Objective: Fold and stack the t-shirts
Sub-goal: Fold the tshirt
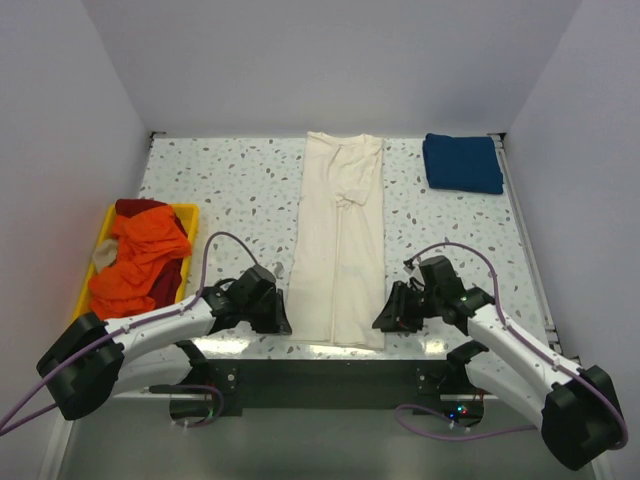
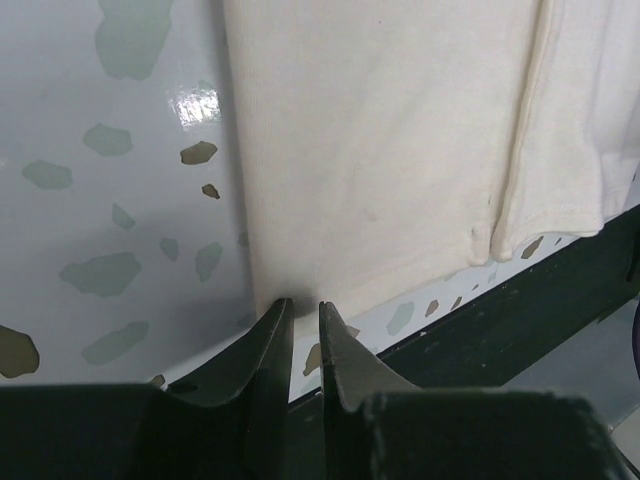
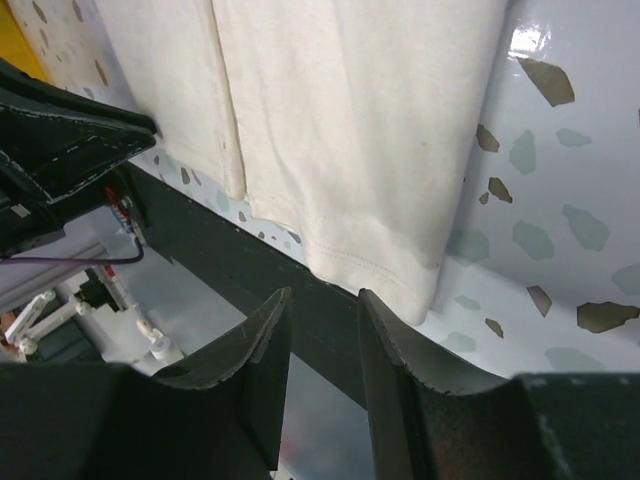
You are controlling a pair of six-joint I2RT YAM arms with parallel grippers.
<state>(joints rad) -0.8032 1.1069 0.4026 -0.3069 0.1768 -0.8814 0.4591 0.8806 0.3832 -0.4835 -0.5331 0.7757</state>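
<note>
The cream t-shirt (image 1: 340, 250) lies flat down the middle of the speckled table (image 1: 220, 190) as a long narrow strip, with one short end near the back wall and its hem close to the table's near edge. A lengthwise fold line runs along it (in both wrist views one layer overlaps another near the hem). The left fingers (image 1: 281, 322) sit low at the shirt's near left corner. In the left wrist view these fingers (image 2: 288, 325) stand only a narrow slit apart, their tips right at the corner of the cream cloth (image 2: 400, 150). Nothing shows between them, so they are slightly open and not holding the shirt. The right fingers (image 1: 386, 318) are at the near right corner. In the right wrist view they (image 3: 372, 315) are parted wider, and the hem corner of the shirt (image 3: 350, 120) lies just beyond the tips. The gap between them is empty, with the dark front rail (image 3: 260, 260) of the table below. A dark blue t-shirt (image 1: 462, 163) rests folded into a neat rectangle at the far right corner of the table, well apart from the cream one. On the left, a yellow tray (image 1: 188, 215) holds a crumpled orange t-shirt (image 1: 140, 260) heaped over a red t-shirt (image 1: 135, 207), whose cloth shows at the far end and along the right side of the pile
</note>
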